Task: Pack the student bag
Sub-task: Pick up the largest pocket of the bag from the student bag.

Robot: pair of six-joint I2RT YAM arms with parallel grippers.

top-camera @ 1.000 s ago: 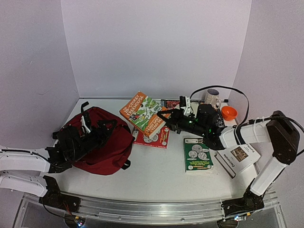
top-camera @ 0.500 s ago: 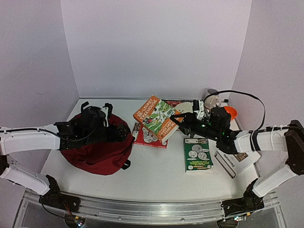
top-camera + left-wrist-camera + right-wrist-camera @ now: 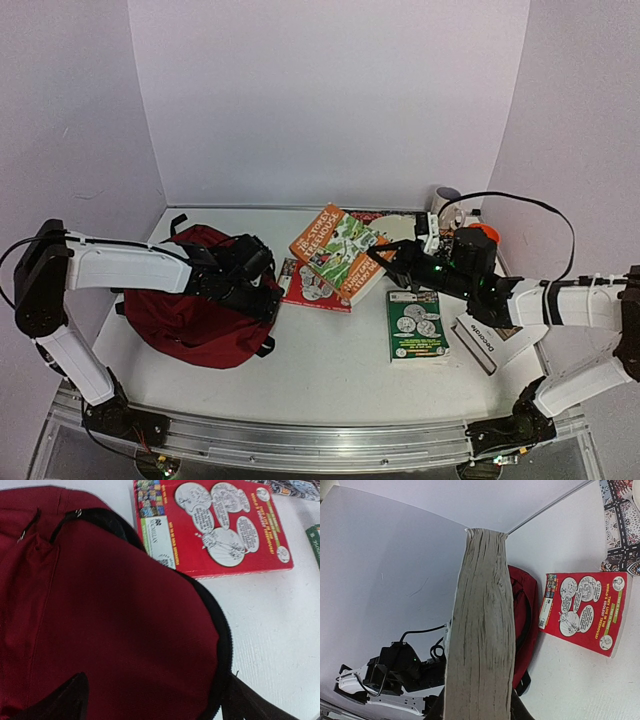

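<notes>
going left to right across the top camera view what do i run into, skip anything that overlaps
student bag → orange book → green book → white book

student bag (image 3: pixel 195 325) at left, flat book (image 3: pixel 312 288) beside it, held book (image 3: pixel 340 252) farther right

Lab booth: bare pale walls (image 3: pixel 330 100), aluminium rail (image 3: pixel 320 441).
</notes>
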